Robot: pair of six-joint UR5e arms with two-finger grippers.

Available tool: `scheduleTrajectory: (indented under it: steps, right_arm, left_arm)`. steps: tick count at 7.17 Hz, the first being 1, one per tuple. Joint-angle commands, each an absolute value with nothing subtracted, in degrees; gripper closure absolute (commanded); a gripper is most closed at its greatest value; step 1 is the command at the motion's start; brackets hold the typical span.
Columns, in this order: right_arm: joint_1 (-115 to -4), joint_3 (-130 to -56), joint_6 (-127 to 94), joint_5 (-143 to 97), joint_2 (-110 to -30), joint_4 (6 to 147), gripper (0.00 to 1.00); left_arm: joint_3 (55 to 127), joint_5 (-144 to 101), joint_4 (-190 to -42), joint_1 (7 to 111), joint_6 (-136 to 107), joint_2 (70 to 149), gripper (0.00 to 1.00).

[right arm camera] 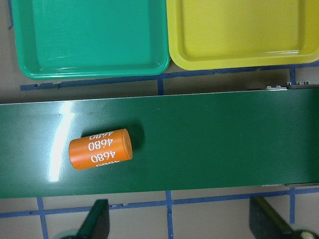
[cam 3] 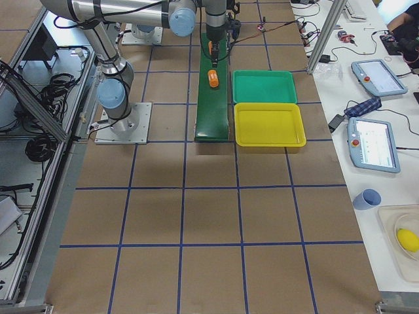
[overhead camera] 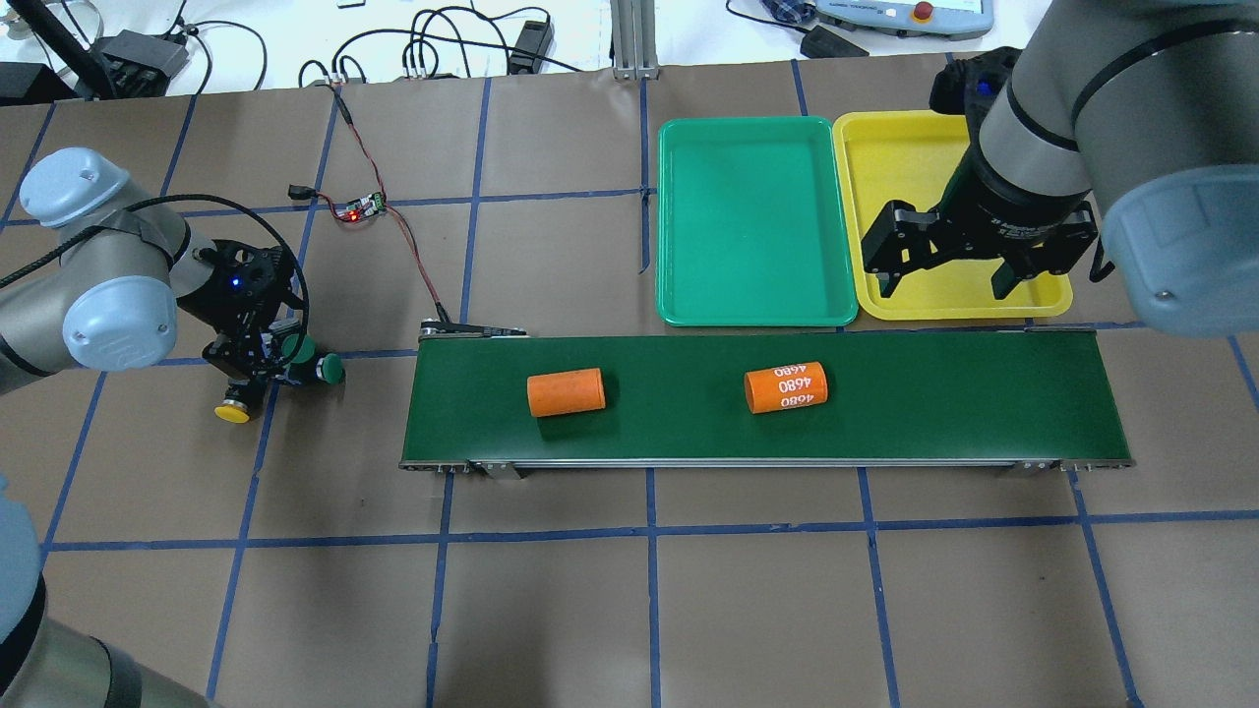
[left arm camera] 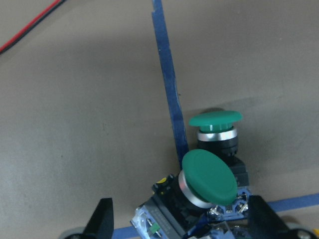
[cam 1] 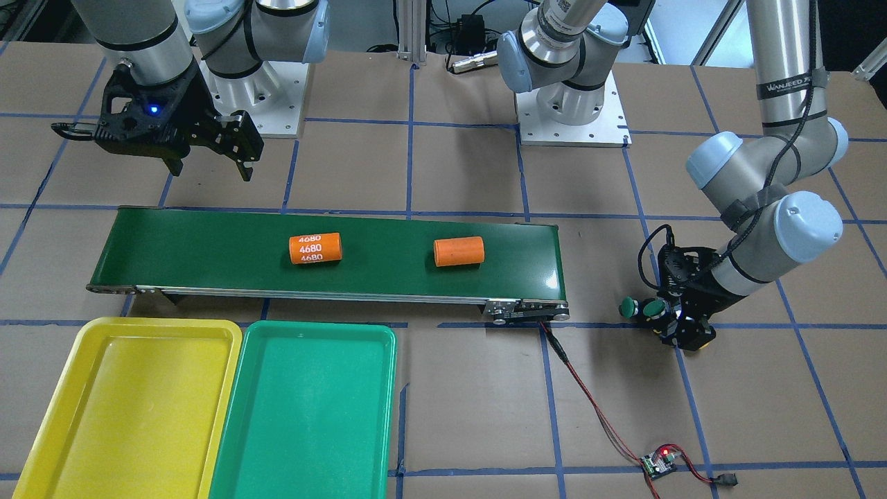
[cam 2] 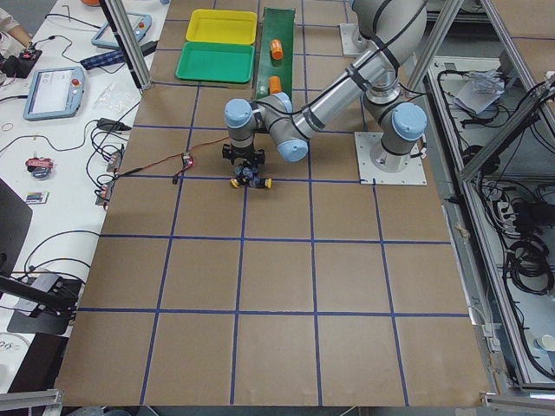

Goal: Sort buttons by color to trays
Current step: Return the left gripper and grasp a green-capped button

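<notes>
Brown tabletop (cam 1: 471, 173): yellow tray (cam 1: 132, 409), green tray (cam 1: 312, 416) side-by-side; buttons (cam 1: 628, 307) close together.

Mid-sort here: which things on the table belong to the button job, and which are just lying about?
Job: green buttons, yellow button, green tray, yellow tray.
Lying about: orange cylinders, conveyor belt, circuit board.

- Left wrist view: the bottom edge cuts off the body of the near green button (left arm camera: 208, 177) and both fingers (left arm camera: 103, 223).
- Overhead view: the left gripper (overhead camera: 258, 359) hides most of the button bodies; I can read only the caps.
- Front view: the frame edges crop the yellow tray (cam 1: 125, 416) and the green tray (cam 1: 305, 416).
- Right side view: the buttons are too small for me to resolve.
</notes>
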State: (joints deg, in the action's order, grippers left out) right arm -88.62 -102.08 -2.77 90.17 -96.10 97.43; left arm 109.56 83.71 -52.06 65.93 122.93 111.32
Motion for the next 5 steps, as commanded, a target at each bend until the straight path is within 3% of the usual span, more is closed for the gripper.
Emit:
scheduleTrajectory:
  steps: [1, 3, 5]
  right_arm:
    - [-88.68, -102.39, -2.82, 90.26, -96.24, 97.30, 0.00]
    - [-88.68, -102.39, -2.55, 90.26, -96.24, 97.38, 0.00]
    - [-88.68, -102.39, -2.55, 90.26, -96.24, 97.38, 0.00]
  left_arm:
    - [110.04, 81.49, -52.12, 65.92, 122.96, 111.71, 0.72]
    - [109.43, 81.04, -52.12, 66.00, 123.92, 111.27, 0.92]
    - [103.66, 80.69, -61.44, 66.88, 122.01, 108.29, 0.98]
